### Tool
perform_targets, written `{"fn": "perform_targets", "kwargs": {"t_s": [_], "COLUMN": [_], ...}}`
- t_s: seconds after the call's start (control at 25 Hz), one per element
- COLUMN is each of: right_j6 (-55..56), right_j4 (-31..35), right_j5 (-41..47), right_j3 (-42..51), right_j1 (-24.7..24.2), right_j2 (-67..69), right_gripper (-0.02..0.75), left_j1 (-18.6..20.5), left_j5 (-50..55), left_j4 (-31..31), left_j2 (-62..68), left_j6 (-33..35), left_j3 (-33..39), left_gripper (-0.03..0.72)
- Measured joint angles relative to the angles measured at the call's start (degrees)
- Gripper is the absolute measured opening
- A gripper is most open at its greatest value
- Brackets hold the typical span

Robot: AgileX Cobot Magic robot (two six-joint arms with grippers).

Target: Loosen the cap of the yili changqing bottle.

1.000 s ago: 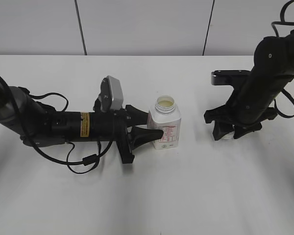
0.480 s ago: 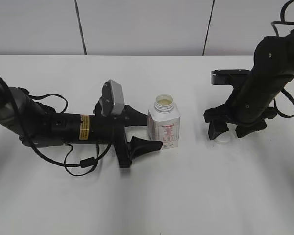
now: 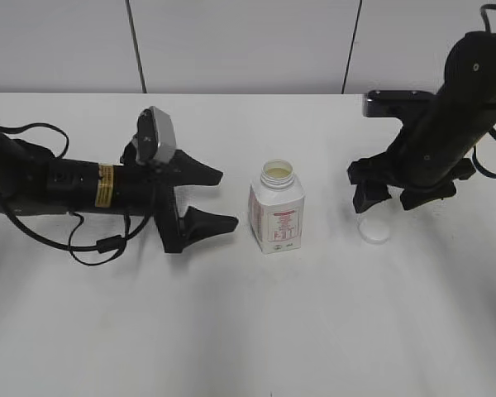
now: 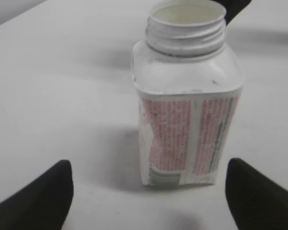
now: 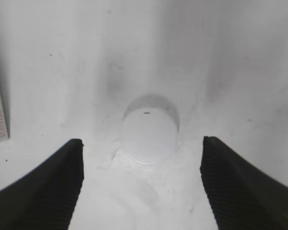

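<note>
The yili changqing bottle [image 3: 277,208] stands upright mid-table, white with red print, its neck open and uncapped; it also shows in the left wrist view [image 4: 186,93]. The white cap [image 3: 374,231] lies flat on the table to the right; it also shows in the right wrist view [image 5: 149,132]. My left gripper [image 3: 219,198] is open and empty, lying sideways to the left of the bottle, apart from it; its fingertips frame the left wrist view [image 4: 149,196]. My right gripper [image 3: 393,197] is open and empty, just above the cap; its fingers show in the right wrist view [image 5: 141,187].
The white table [image 3: 256,331] runs to a grey panelled wall [image 3: 231,41] at the back. Cables [image 3: 107,244] trail from the left arm on the table's left side.
My left gripper has let go of the bottle and drawn back to the left. My right gripper has opened, left the cap on the table and lifted slightly.
</note>
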Motion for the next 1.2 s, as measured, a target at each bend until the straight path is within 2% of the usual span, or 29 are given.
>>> {"fn": "perform_targets", "kwargs": {"t_s": [0.16,0.32,0.52,0.72,0.8,0.92,1.12,1.2], "right_j6": [0.0,0.0,-0.1,-0.1,-0.1,-0.1,-0.2,-0.2], "right_j4": [-0.1,-0.1,-0.8,-4.6,-5.4,-6.2,-7.3,-7.5], "right_j5": [0.1,0.2,0.5,4.3,6.3,9.7,17.7,20.1], "right_j3": [-0.4,-1.5,-3.1,-7.4,-9.6,-12.8,-19.1,-21.3], "right_j1": [0.0,0.0,0.0,0.0,0.0,0.0,-0.2,-0.7], "right_j2": [-2.5,-4.9,-7.2,-7.7,-7.8,-7.8,-7.8,-7.8], "right_gripper": [0.596,0.596,0.596,0.596,0.596,0.596,0.596,0.596], "left_j1": [1.0,1.1,1.1,1.1,1.1,1.1,1.1,1.2], "left_j5": [9.5,22.4,41.2,57.6,64.0,74.6,90.6,97.4], "left_j4": [1.6,1.2,-4.5,-9.2,-13.8,-24.9,-43.3,-48.8], "left_j2": [-4.6,-10.4,-16.0,-20.1,-21.7,-23.6,-24.8,-24.9], "left_j6": [-3.5,-4.0,-4.1,-4.2,-4.2,-3.1,12.6,17.5], "left_j3": [0.0,0.0,0.0,0.1,0.1,-1.3,-7.9,-11.6], "left_gripper": [0.589,0.589,0.589,0.578,0.554,0.507,0.479,0.477]}}
